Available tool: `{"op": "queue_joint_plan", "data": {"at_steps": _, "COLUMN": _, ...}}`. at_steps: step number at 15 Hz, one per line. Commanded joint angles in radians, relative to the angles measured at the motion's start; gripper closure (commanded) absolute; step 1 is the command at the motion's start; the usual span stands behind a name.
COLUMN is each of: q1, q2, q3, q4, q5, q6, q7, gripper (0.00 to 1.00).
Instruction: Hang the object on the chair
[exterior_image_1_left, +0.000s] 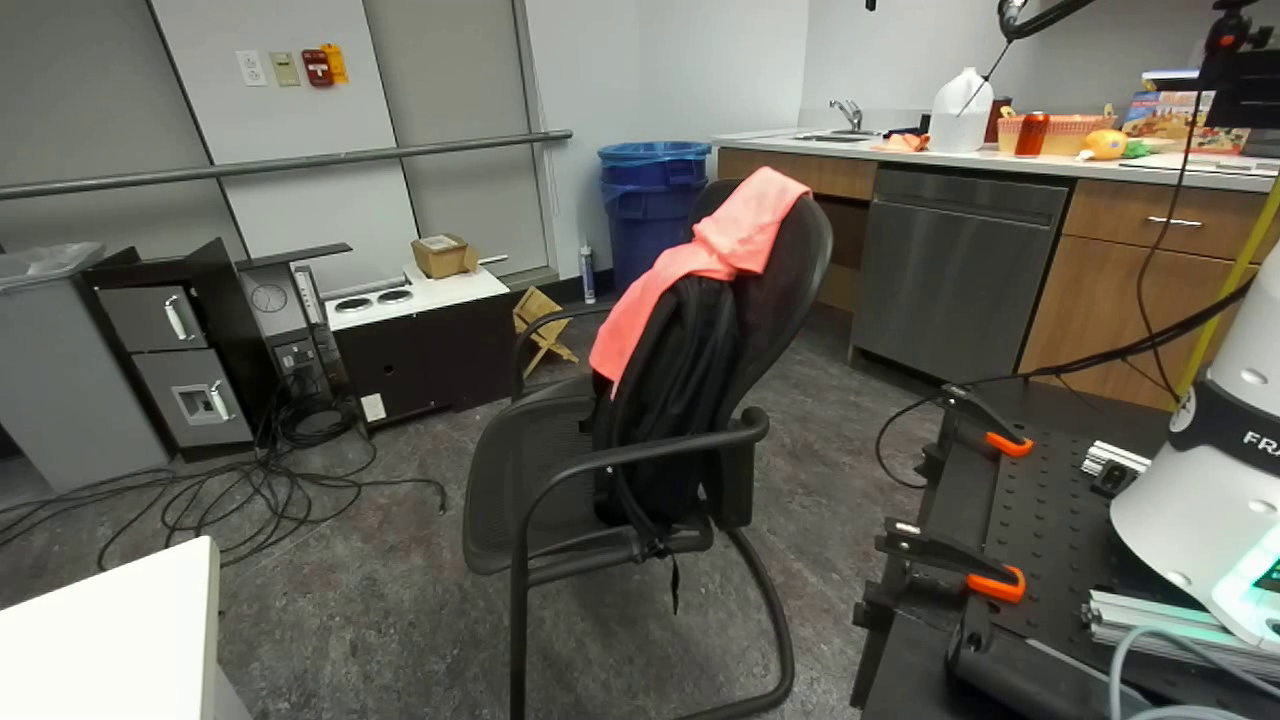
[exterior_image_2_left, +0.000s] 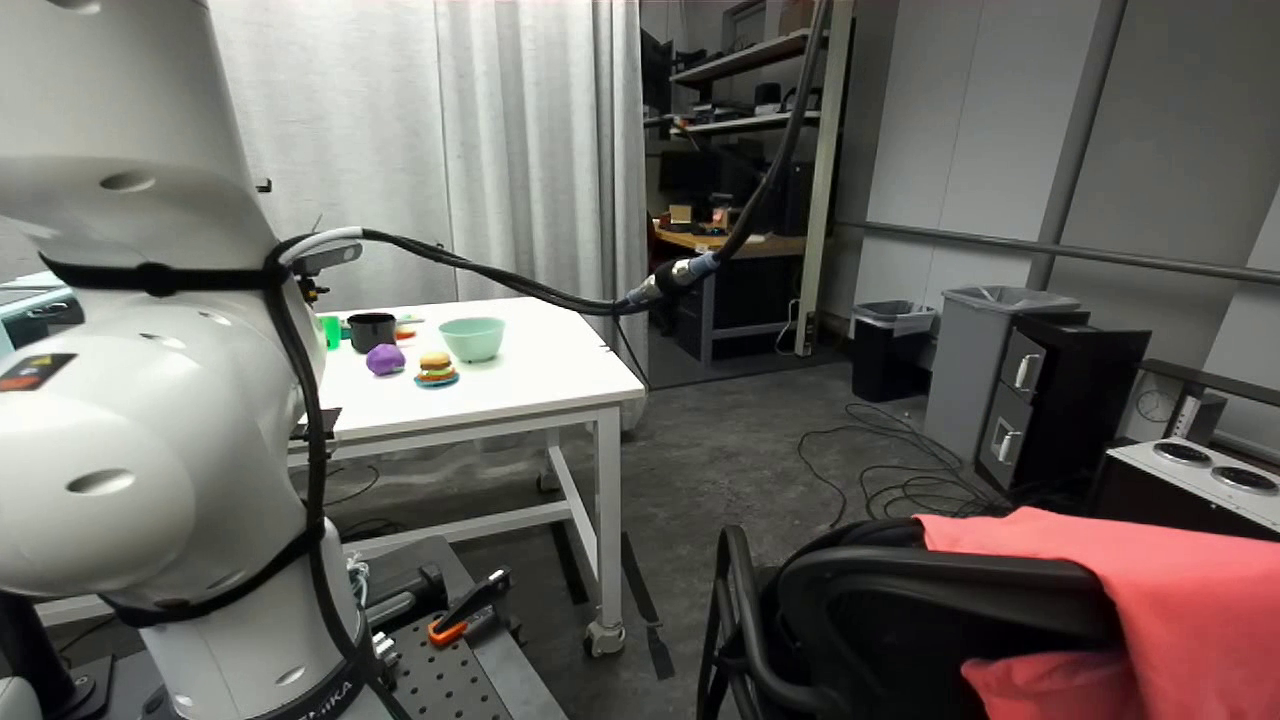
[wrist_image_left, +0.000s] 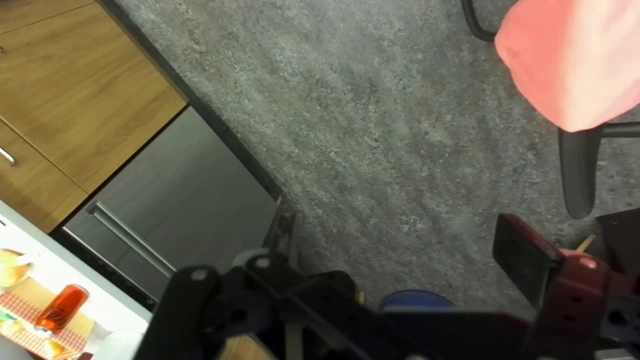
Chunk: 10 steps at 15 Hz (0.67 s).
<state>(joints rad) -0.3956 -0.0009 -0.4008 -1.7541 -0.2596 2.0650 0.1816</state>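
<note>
The coral-red cloth (exterior_image_1_left: 745, 222) lies draped over the top of the black office chair's backrest (exterior_image_1_left: 800, 270), with a long end hanging down the seat side. In an exterior view the cloth (exterior_image_2_left: 1190, 610) covers one part of the chair's top edge (exterior_image_2_left: 950, 590). In the wrist view the cloth (wrist_image_left: 565, 65) is at the upper right, above a black part of the chair (wrist_image_left: 580, 172). My gripper (wrist_image_left: 402, 245) is open, its fingers wide apart with only floor showing between them. It is apart from the cloth. Neither exterior view shows the gripper.
A black fabric item (exterior_image_1_left: 670, 400) hangs against the backrest under the cloth. The robot's black stand (exterior_image_1_left: 1040, 500) has orange-tipped clamps. A counter (exterior_image_1_left: 1080, 165) with a dishwasher (exterior_image_1_left: 955, 270) and a blue bin (exterior_image_1_left: 655, 210) stand behind. A white table (exterior_image_2_left: 540, 375) holds toys and bowls.
</note>
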Motion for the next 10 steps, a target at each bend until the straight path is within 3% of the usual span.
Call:
{"op": "queue_joint_plan", "data": {"at_steps": 1, "q1": -0.011, "q2": -0.08, "q3": -0.011, "q4": -0.06, "q5": 0.124, "q6": 0.003, "q7": -0.112, "gripper": 0.0}}
{"op": "queue_joint_plan", "data": {"at_steps": 7, "q1": -0.011, "q2": -0.124, "q3": -0.036, "q4": -0.104, "q5": 0.245, "q6": -0.014, "q7": -0.224, "gripper": 0.0}}
{"op": "queue_joint_plan", "data": {"at_steps": 8, "q1": -0.01, "q2": -0.088, "q3": -0.026, "q4": -0.073, "q5": 0.203, "q6": -0.003, "q7": -0.168, "gripper": 0.0}}
{"op": "queue_joint_plan", "data": {"at_steps": 10, "q1": -0.01, "q2": -0.095, "q3": -0.031, "q4": -0.085, "q5": 0.216, "q6": -0.003, "q7": -0.188, "gripper": 0.0}}
